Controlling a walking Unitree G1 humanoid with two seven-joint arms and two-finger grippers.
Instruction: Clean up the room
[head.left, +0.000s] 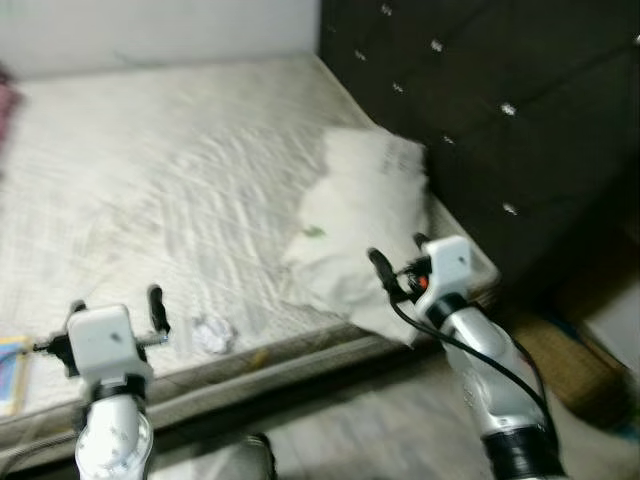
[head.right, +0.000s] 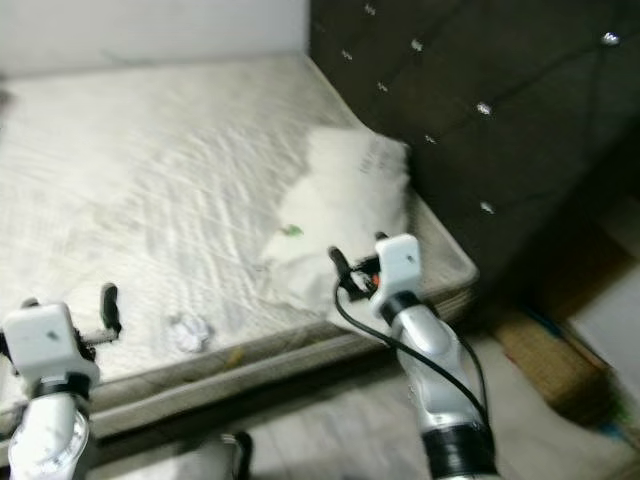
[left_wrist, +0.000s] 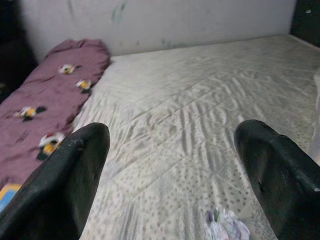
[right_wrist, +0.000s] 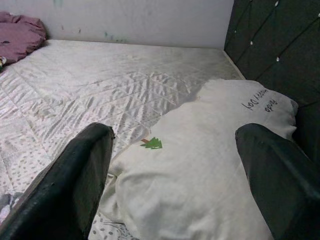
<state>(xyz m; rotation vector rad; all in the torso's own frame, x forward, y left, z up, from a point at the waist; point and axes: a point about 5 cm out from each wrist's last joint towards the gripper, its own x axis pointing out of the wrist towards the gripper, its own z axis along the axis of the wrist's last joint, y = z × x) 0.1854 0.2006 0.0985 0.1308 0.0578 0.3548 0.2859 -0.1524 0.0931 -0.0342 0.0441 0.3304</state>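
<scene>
White pillow (head.left: 365, 215) lies w/ its long axis along the mattress's (head.left: 150, 180) headboard edge. Right gripper (head.left: 400, 262) & left gripper (head.left: 115, 310) both wide open, holding nothing.

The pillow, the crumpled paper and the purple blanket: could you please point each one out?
pillow (right_wrist: 210, 165), right wrist view, middle of its white cover.
crumpled paper (head.left: 211, 335), left eye view, its centre.
purple blanket (left_wrist: 50, 105), left wrist view, its flowered top.

Head stereo pair looks down, forward over bed (head.left: 200, 180) from foot edge (both share pillow (head.right: 345, 200)). Wrist cameras sit low, close, facing across mattress toward far wall (left_wrist: 165, 20).
</scene>
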